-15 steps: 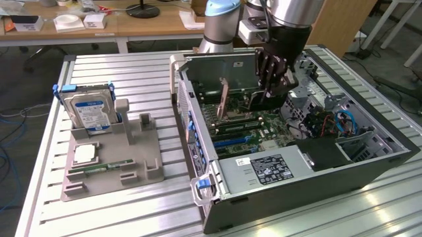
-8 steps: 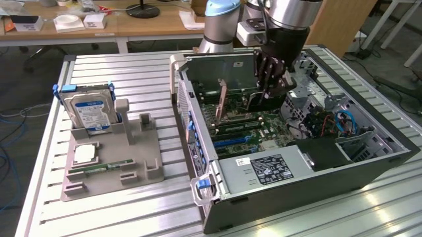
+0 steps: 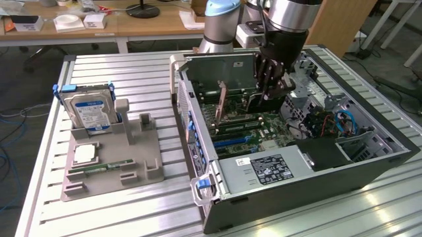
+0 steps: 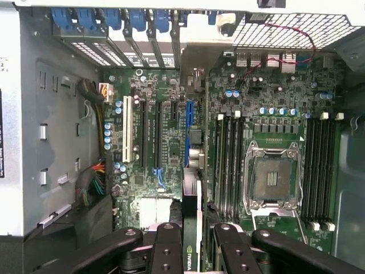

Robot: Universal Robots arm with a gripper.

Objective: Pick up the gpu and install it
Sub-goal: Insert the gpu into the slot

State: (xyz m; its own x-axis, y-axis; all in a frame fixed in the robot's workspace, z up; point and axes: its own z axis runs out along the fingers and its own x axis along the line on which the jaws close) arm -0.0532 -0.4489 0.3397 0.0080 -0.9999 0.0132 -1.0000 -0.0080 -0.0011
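Black multi-fingered gripper [image 3: 272, 81] on the silver arm is reaching down into the open dark-grey computer case [image 3: 369, 165] lying on the slatted metal bench [image 3: 118, 69], its fingers [image 4: 168, 251] clenched on the thin dark green-edged gpu card [image 4: 191, 242], which is standing edge-on above the green motherboard [image 4: 274, 114] in line with the long blue slot [image 4: 189, 134]. Grey plastic parts holder [image 3: 142, 158] is sitting near the bench's edge at the exterior view's left, carrying the silver blue-labelled hard drive [image 3: 91, 113] upright and the narrow green memory stick [image 3: 99, 169] lying flat

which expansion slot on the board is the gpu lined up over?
The blue slot: the gpu, held edge-on by the gripper, sits in line with it; the white and black slots lie off to one side.
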